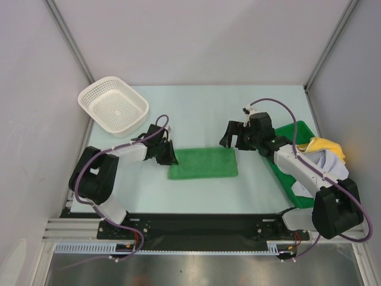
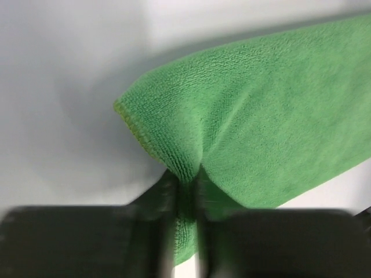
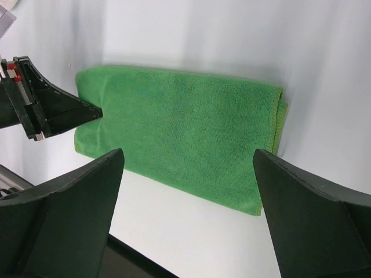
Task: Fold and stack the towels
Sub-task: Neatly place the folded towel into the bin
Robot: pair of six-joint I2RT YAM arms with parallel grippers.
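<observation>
Pale table, folded green towel at centre, white basket far left, green bin at right edge

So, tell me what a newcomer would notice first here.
The folded green towel in the middle of the table, its left edge pinched in the left pincer. The right pincer hangs open by its far right corner. A white basket sits far left; a green bin with a yellow towel, right.

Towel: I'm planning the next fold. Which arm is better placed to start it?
Left. The left claw is shut on the towel at its left edge; the right claw hangs open, gripping nothing.
</observation>
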